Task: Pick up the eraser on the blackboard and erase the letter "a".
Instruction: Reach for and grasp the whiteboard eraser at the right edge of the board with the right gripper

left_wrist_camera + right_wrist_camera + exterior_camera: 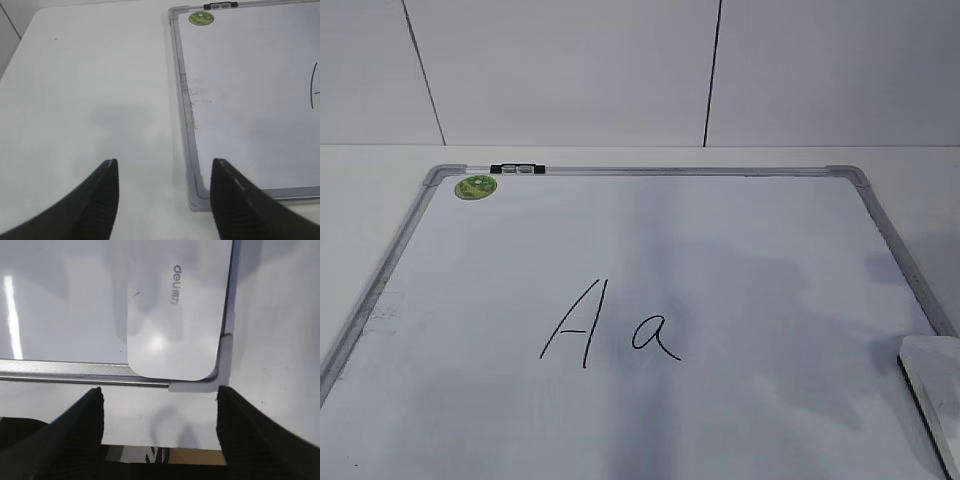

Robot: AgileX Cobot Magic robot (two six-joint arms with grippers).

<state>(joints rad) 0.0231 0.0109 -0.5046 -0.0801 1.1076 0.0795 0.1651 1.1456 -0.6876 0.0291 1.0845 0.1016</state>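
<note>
The eraser point(172, 315) lay flat in the board's point(720, 230) near right corner, white top up, grey lettering showing, tucked right against the frame; in the exterior view only its corner peeked in at the right edge point(932, 385). Out in the middle of the board sat the small "a" point(655, 335), just right of the tall capital "A" point(578, 322), the two nearly side by side with only a thin gap between them. A green sticker point(475, 186) marked the far left corner.

That gap looked like the danger: a wide eraser swept across the "a" could easily clip the capital's right leg, so the stroke would likely have to come in from the right. The grab itself looked tricky too, since the eraser hugged the frame and one finger might land on the metal edge instead of the plastic, tilting or skidding the block.

The right gripper point(160, 405) hovered just short of the eraser, jaws spread wide, wider than the block, holding nothing and touching nothing. The left gripper point(165, 172) hung over bare table point(90, 90) beside the board's left edge, jaws likewise well apart and empty.
</note>
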